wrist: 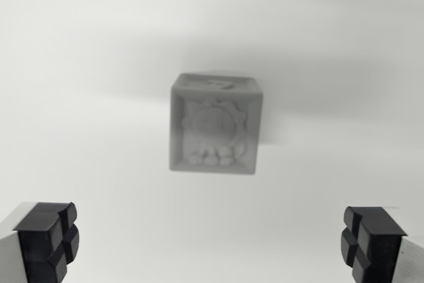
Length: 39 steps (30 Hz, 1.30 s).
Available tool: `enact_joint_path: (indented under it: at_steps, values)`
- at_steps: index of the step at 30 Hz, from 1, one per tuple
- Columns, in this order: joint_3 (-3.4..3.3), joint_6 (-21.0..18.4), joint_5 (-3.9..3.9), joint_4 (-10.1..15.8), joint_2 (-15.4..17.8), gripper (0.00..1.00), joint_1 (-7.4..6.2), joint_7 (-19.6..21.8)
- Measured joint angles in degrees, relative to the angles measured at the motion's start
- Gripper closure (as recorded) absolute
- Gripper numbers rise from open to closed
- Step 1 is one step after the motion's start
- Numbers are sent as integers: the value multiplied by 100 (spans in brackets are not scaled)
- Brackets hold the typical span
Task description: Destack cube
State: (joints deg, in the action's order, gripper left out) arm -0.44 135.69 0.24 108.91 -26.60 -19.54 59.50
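A pale grey cube (215, 124) with a raised lion-like figure on its facing side sits in the middle of the wrist view, slightly blurred. Only one cube shows; whether another lies under it I cannot tell. My gripper (209, 243) is open, its black fingertips (48, 236) at the bottom left and bottom right corners. The cube lies beyond the fingertips, centred between them, and nothing is held.
A plain white surface (99, 64) fills the view around the cube, with a soft shadow band behind it.
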Motion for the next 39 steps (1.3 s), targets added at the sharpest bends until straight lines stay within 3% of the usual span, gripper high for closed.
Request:
enact_joint_path:
  at_steps: [18,39]
  values:
    - [-1,-887,0,-236,653,0,0,1]
    - [-2,-1726,0,-672,1059,0,0,7]
